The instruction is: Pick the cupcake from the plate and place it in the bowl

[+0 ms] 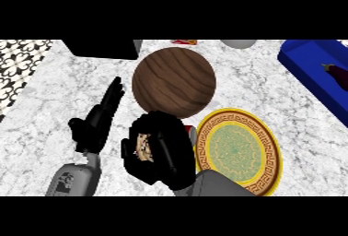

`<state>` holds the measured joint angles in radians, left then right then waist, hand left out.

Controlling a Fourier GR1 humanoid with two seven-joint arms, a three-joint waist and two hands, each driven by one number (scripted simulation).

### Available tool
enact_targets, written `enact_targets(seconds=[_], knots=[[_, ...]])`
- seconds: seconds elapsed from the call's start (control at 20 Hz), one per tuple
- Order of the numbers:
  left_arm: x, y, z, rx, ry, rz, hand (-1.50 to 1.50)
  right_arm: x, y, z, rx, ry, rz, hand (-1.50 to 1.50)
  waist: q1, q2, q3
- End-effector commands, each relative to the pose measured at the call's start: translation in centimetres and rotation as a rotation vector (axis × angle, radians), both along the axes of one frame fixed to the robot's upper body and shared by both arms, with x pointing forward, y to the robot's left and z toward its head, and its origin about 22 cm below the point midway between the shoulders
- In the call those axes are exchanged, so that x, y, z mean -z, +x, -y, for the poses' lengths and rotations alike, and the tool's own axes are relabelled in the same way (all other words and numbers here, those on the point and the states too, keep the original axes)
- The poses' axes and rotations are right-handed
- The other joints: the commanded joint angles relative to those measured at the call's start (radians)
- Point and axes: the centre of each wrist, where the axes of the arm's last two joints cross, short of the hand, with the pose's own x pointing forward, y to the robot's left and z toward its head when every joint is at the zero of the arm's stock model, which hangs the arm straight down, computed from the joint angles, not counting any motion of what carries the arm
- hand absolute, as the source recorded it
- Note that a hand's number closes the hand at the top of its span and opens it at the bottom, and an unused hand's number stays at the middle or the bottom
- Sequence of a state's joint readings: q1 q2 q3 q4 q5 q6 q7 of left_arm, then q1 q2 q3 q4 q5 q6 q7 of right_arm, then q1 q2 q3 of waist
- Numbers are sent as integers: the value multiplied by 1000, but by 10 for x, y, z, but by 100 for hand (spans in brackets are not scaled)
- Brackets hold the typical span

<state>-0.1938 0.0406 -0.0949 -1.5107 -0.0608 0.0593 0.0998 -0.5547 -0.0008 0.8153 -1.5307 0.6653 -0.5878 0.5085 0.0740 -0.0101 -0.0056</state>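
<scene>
White marbled counter (285, 120) carries everything; the black right hand (159, 150) curls round the brown-topped cupcake (144, 147), off the gold-rimmed green plate (239, 152); it should travel over the round wooden bowl (174, 82) before releasing; the black left hand (98, 122) rests with fingers straight.

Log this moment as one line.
right hand: shut on cupcake | plate: bare | bowl: cupcake not yet in | left hand: open, resting

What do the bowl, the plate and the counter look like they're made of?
The bowl looks like wood: brown with darker grain bands and a dull finish. The plate seems glazed ceramic, with a yellow rim, a dark key-pattern band and a green centre, though the material is a guess. The counter looks like white marble with grey veins.
</scene>
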Motion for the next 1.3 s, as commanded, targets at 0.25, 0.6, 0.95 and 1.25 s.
enact_targets(seconds=[0.25,0.6,0.95,1.25], knots=[[-3,2,6,-1,5,-7,0,-87,28,-49,222,-51,25,150,13,-2,0],[-3,9,0,10,-4,9,0,-132,59,-80,372,-78,11,150,21,16,0],[-2,4,2,-5,9,25,0,-129,104,-82,514,-239,-16,150,4,20,2],[-4,13,4,6,16,29,0,-117,134,-74,602,-383,-7,150,-4,26,2]])
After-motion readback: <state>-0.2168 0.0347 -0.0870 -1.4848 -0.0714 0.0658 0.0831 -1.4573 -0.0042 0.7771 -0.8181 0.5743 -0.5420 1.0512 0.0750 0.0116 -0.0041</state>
